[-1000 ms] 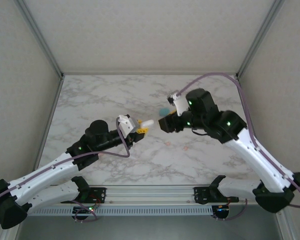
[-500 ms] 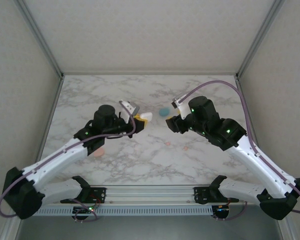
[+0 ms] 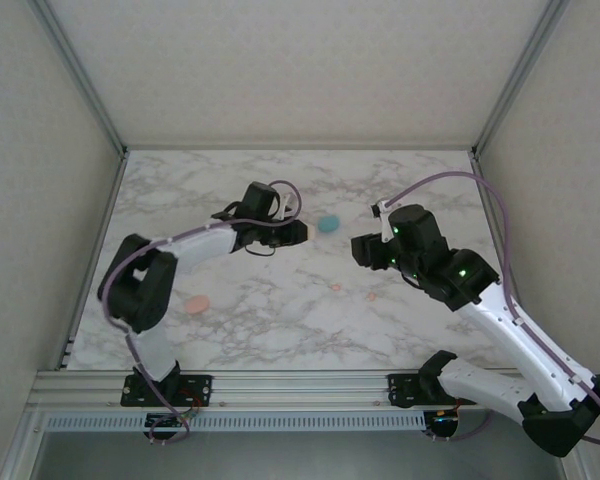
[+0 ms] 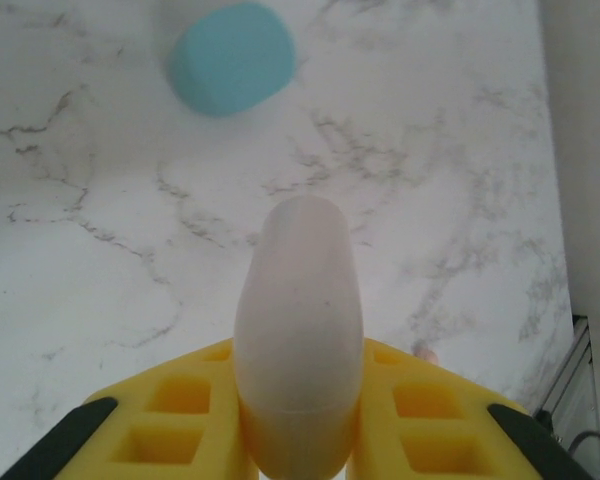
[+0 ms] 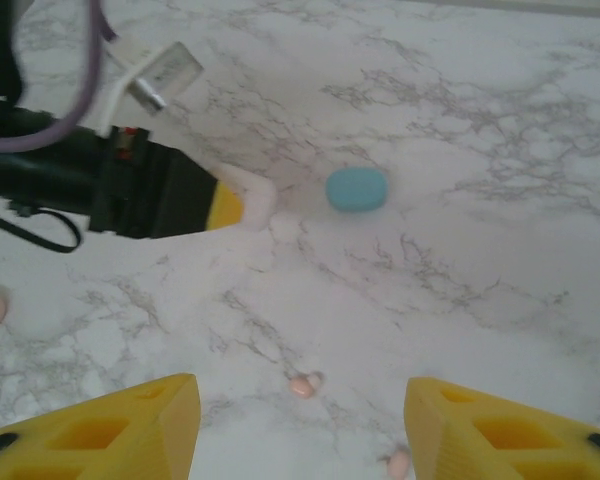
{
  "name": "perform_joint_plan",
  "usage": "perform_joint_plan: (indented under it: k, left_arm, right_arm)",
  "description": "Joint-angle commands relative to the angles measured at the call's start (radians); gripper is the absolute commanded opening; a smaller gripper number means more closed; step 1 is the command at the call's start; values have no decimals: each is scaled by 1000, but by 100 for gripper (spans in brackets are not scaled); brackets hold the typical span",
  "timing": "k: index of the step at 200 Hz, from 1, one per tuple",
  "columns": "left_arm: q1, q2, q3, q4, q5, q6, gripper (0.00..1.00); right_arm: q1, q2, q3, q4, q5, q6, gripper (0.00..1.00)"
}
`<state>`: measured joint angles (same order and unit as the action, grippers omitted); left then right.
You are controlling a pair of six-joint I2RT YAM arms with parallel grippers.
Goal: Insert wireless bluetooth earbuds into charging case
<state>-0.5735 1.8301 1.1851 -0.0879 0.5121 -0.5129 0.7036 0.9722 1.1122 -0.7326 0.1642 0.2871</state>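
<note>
A: Where are the tiny salmon-pink plastic earbuds [image 5: 302, 384] lying?
B: On the marble tabletop [image 3: 180, 200], toward the arm bases from the teal oval plastic case [image 3: 327, 222].
A: And the tools?
B: The left tool [image 3: 298, 231] is gripping a pale oval plastic case [image 4: 298, 330] beside the teal case; the right tool [image 5: 295, 440] is hanging open, empty.

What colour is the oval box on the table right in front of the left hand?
The oval box is teal, a soft blue-green, clearest in the left wrist view.

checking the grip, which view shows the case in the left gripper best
Left wrist: the pale oval case stands large, clamped in the left gripper. Right wrist shows just its tip past that gripper; top external, too small to tell.
</note>
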Motion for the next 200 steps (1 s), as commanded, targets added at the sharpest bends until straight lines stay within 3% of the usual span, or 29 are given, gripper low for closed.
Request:
perform_joint_plan:
  k: [1,30,130,200]
  left_arm:
    - [11,73,87,-81,-8,-74,21]
    - [14,175,196,-160,-40,-56,22]
    - [26,326,329,-222,-92,-55,27]
    - [28,339,371,-333,-200,24,47]
  right_arm:
    - [-6,-20,-33,5,5,71,57]
    - [-5,-32,-68,18,8,82,57]
    - [-6,-3,-89,30,-2,127,57]
    - [-6,-18,-87,13,-11,148,57]
